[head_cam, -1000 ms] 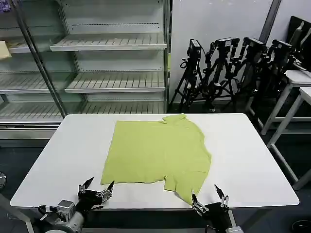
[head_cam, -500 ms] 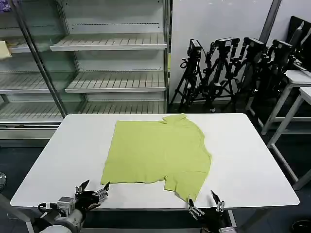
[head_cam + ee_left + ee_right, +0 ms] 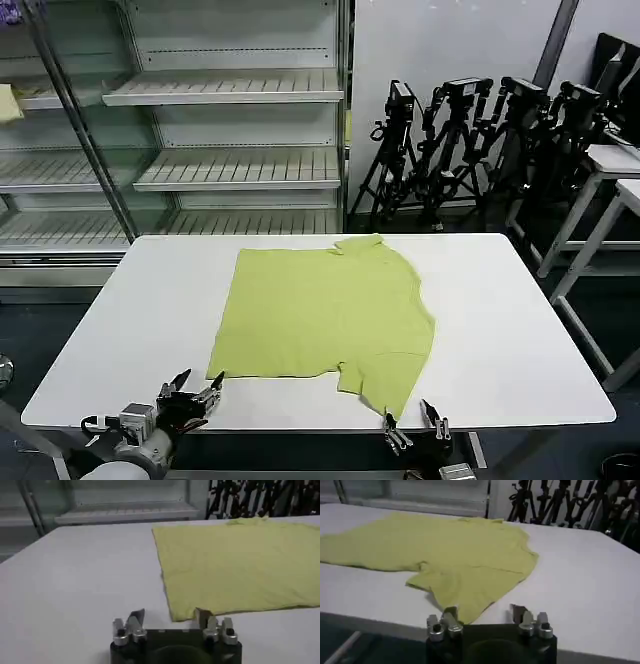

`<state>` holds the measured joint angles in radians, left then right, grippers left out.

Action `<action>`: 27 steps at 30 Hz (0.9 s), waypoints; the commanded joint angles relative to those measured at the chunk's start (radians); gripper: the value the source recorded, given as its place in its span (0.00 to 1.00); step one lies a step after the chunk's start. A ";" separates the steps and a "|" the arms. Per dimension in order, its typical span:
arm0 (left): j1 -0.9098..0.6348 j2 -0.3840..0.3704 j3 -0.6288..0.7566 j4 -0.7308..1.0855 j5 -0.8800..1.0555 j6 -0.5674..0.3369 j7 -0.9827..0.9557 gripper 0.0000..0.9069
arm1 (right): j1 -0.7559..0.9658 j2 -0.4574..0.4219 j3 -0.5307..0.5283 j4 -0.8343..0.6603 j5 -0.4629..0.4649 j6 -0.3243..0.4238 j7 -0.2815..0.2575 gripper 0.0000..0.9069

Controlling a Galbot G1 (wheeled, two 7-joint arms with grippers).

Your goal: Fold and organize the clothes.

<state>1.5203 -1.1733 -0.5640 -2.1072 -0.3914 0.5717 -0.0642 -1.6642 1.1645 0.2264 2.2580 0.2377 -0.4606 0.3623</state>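
White table [image 3: 520, 330], one lime T-shirt [image 3: 325, 315], two wide-spread pincers: left [image 3: 192, 386], right [image 3: 412, 424].

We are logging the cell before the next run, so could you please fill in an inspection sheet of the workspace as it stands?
Surface: white table, flat, bare around the shirt.
Job's things: lime T-shirt lying flat at mid-table, collar to the robot's right, one sleeve reaching the near edge; not yet folded.
Clutter: nothing seen on the table.
Grippers: left gripper open, low at the near edge by the shirt's hem corner; right gripper open, at the near edge by the sleeve tip. Neither holds cloth.
Cables: wires at the left gripper's wrist.
Surroundings: shelving behind, tripods to the right, another table far right.
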 commanded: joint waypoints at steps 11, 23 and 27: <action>-0.010 -0.009 0.000 -0.002 0.006 -0.019 0.039 0.01 | 0.024 -0.001 0.015 0.010 0.020 0.028 -0.033 0.00; -0.142 0.007 -0.013 0.018 -0.064 -0.034 0.040 0.01 | 0.203 -0.007 0.071 -0.017 0.039 0.036 -0.068 0.00; -0.210 0.021 0.000 0.058 -0.111 -0.027 0.041 0.01 | 0.308 -0.013 0.071 -0.060 0.061 0.009 -0.068 0.00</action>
<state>1.4381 -1.1703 -0.5736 -2.0968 -0.4295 0.5479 -0.0264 -1.5531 1.1573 0.2777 2.2556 0.2774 -0.4445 0.3049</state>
